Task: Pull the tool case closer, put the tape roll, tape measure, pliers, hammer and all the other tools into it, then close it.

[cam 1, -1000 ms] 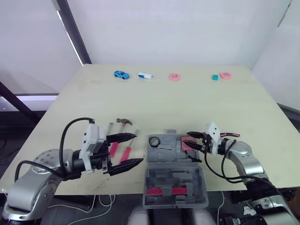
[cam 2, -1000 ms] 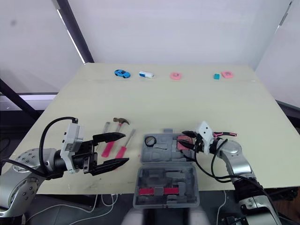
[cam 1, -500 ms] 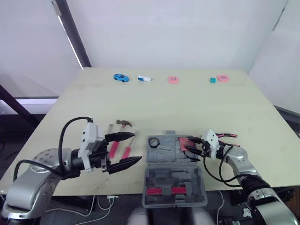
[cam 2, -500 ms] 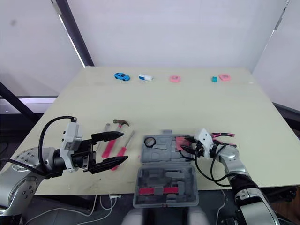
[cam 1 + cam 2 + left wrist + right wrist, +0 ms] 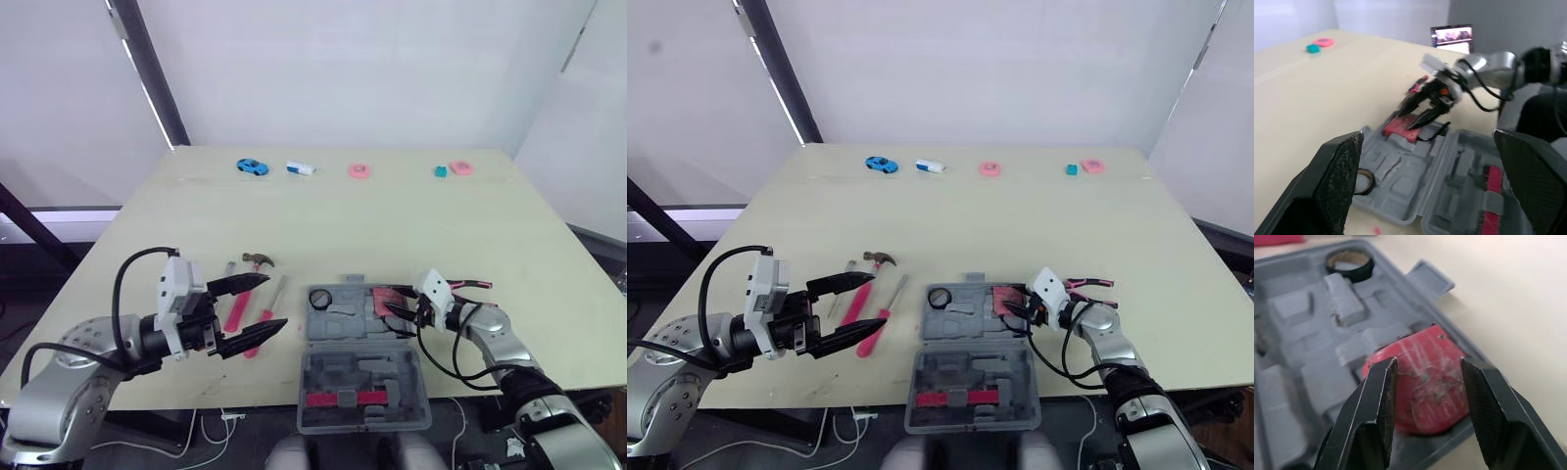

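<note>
Beige table [image 5: 392, 215] carries the grey tool case [image 5: 364, 364], lying open at the near edge. Right wrist view adds the close detail: the red tape measure [image 5: 1425, 382] sits in a corner pocket of the case, with my right claw [image 5: 1427, 361] spread just over it, one finger on each side. Touching or not, cannot tell. Left wrist view catches that same claw from across the case. Also in the case are a black tape roll [image 5: 322, 296] in the far left pocket and a red strip [image 5: 333, 399] in the near half. My left claw [image 5: 273, 302] is spread wide over the screwdrivers [image 5: 854, 305], left of the case. Hammer [image 5: 257, 258] lies between them. Pliers [image 5: 476, 286] lie on the table just right of my right claw.
</note>
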